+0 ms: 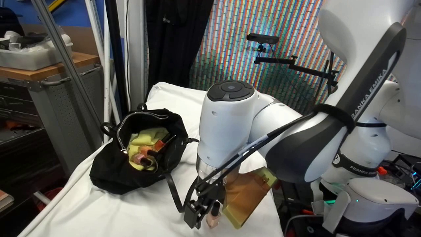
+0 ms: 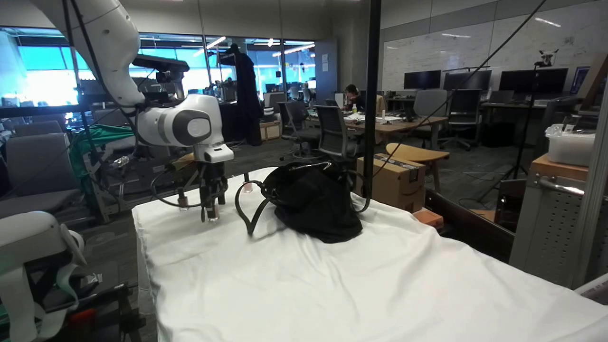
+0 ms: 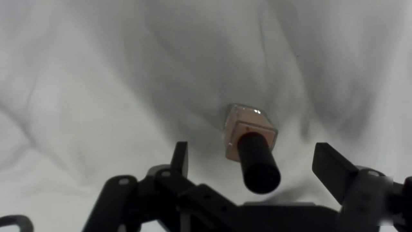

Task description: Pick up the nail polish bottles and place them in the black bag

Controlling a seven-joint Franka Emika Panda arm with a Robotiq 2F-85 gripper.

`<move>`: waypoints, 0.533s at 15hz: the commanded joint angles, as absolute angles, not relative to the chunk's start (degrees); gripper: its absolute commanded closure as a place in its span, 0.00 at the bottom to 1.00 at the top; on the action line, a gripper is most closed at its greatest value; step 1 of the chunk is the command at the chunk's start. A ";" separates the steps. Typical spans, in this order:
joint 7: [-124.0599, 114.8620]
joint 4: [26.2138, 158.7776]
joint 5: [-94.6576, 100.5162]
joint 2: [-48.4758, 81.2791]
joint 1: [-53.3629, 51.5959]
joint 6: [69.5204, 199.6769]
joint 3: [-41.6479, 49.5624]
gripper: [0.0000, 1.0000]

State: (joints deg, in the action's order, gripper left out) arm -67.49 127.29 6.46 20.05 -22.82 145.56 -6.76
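Jaws spread wide, gripping nothing, and between them we see a pale pink nail polish bottle [image 3: 252,146] upright on the bench [image 2: 361,285]. Near them sits the black bag [image 1: 115,171], mouth agape, and we spot more bottles [image 1: 144,150] inside; two other bottles [image 2: 247,185] stand on the bench.

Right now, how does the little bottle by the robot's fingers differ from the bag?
The bottle is tiny; the bag is far bigger. The bottle is pale pink with a dark cap, while the bag is black fabric. The bottle stands upright and closed; the bag slumps with its mouth open. Both rest on the white cloth.
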 commanded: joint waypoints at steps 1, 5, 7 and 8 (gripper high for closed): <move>-71.15 129.70 8.55 17.72 -24.25 146.70 -6.08 0.00; -71.25 130.46 8.19 18.08 -23.78 147.43 -6.63 0.00; -70.66 130.56 7.81 18.69 -23.43 148.11 -6.73 0.00; -70.44 130.66 7.72 18.90 -23.33 148.46 -6.73 0.00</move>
